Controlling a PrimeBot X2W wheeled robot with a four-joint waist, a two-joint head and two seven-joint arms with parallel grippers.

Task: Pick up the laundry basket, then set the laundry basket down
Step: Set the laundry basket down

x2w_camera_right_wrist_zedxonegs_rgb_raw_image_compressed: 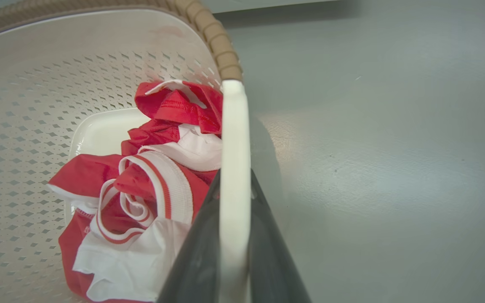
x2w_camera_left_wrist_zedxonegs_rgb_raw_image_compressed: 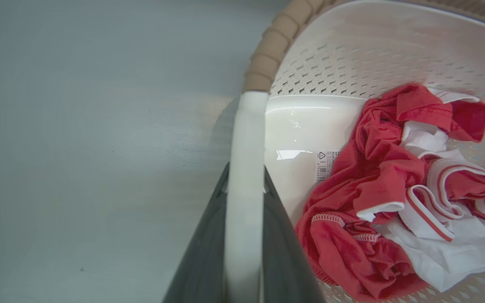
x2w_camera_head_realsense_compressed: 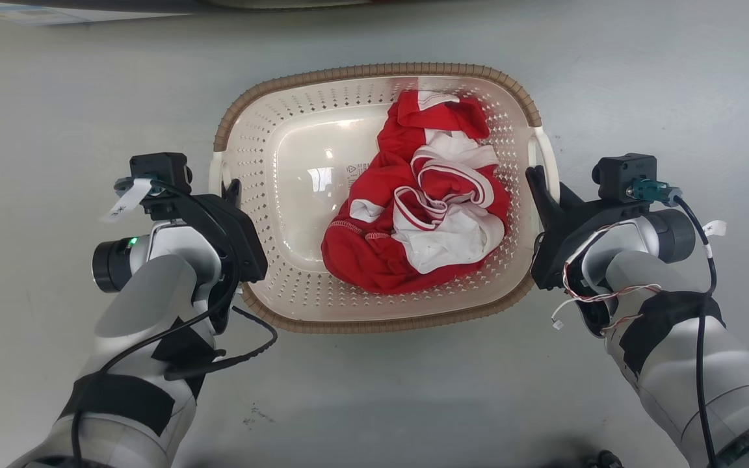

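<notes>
Gripping: laundry basket (x2w_camera_head_realsense_compressed: 374, 69), pinched at its two side handles, one pincer on each.
Left pincer (x2w_camera_head_realsense_compressed: 231, 190): squeezed onto the left handle (x2w_camera_head_realsense_compressed: 216, 170) on the basket's left side.
Left wrist view: left pincer (x2w_camera_left_wrist_zedxonegs_rgb_raw_image_compressed: 246, 176) with a dark finger (x2w_camera_left_wrist_zedxonegs_rgb_raw_image_compressed: 209, 244) on each side of the white left handle (x2w_camera_left_wrist_zedxonegs_rgb_raw_image_compressed: 247, 126), touching it, no gap.
Right pincer (x2w_camera_head_realsense_compressed: 540, 182): squeezed onto the right handle (x2w_camera_head_realsense_compressed: 547, 153) on the basket's right side.
Right wrist view: right pincer (x2w_camera_right_wrist_zedxonegs_rgb_raw_image_compressed: 234, 185) with a dark finger (x2w_camera_right_wrist_zedxonegs_rgb_raw_image_compressed: 276, 252) on each side of the white right handle (x2w_camera_right_wrist_zedxonegs_rgb_raw_image_compressed: 234, 122), tight against it.
Basket place: in the middle of the head view, between the two arms, above the grey floor (x2w_camera_head_realsense_compressed: 56, 97); sitting on the floor or lifted off it, cannot tell.
Basket look: cream-white, full of little holes, with a brown woven-look rim (x2w_camera_left_wrist_zedxonegs_rgb_raw_image_compressed: 267, 50) running up to each handle.
Inside: a bunched-up heap of red and white clothes (x2w_camera_head_realsense_compressed: 426, 201), lying more toward the right side and touching the right wall.
Bare part: smooth shiny bottom (x2w_camera_head_realsense_compressed: 303, 169) on the left half, with a small printed sticker (x2w_camera_left_wrist_zedxonegs_rgb_raw_image_compressed: 326, 165) just beside the clothes.
Arms: pale grey with black patches, reaching in from the two bottom corners of the head view.
Small bits: a white tag (x2w_camera_head_realsense_compressed: 124, 198) and a green light (x2w_camera_head_realsense_compressed: 131, 242) on the left wrist; thin red and white wires (x2w_camera_head_realsense_compressed: 599, 296) on the right wrist.
</notes>
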